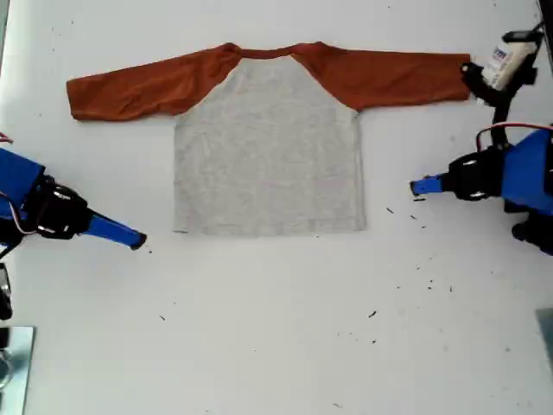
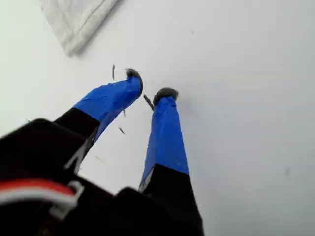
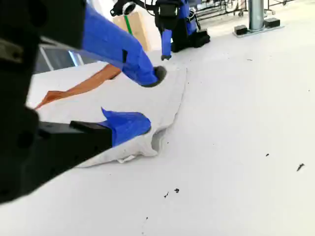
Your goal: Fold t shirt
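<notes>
The t shirt (image 1: 268,147) lies flat and spread out on the white desk (image 1: 276,346), toward its far side. Its grey body points to the near side, and both orange sleeves (image 1: 138,86) stretch straight out to the exterior view's left and right. The neckband is at the far edge.

My first hand (image 1: 416,186) sits low over the bare desk at the exterior view's right, pointing toward the shirt but apart from its side edge. Its two blue fingers (image 2: 165,132) stand slightly apart with nothing between them. A few dark specks (image 2: 147,102) lie on the desk by the tips, and a grey corner of the shirt (image 2: 74,22) shows beyond.

My second hand (image 1: 138,241) comes in from the exterior view's left, just beside the shirt's near hem corner (image 3: 142,147). Its jaws are partly open and hold nothing. One finger (image 3: 123,51) is raised, and the other is low by the corner. I cannot tell whether that one touches the cloth.
</notes>
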Controlling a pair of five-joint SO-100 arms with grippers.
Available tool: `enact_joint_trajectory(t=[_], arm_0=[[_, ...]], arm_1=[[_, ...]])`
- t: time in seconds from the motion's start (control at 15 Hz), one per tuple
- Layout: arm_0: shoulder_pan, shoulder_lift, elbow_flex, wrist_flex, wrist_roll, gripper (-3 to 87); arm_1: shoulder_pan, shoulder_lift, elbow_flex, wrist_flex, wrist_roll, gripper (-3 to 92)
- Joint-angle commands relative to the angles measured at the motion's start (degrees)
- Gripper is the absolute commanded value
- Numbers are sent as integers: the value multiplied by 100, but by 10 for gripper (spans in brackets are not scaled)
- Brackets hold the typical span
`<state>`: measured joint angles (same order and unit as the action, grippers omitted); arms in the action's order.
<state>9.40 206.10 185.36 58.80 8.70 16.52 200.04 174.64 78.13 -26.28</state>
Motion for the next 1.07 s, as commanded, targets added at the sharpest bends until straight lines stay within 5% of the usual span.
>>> enact_joint_trajectory(t=[0.0, 0.27, 0.4, 0.67, 1.0], arm_0=[[-246, 35, 70, 0, -448, 111], [-633, 44, 62, -18, -747, 123], [-1020, 44, 62, -9, -800, -2], [-475, 44, 62, 9, -677, -3], [-738, 44, 62, 9, -536, -3]], arm_1=[[-308, 53, 316, -123, 1134, 86], [-334, 62, 334, -185, 1230, 39], [-308, 62, 352, -422, 984, 37], [-141, -237, -492, -448, 1055, 34], [3111, -5317, -6680, 1301, -2259, 34]])
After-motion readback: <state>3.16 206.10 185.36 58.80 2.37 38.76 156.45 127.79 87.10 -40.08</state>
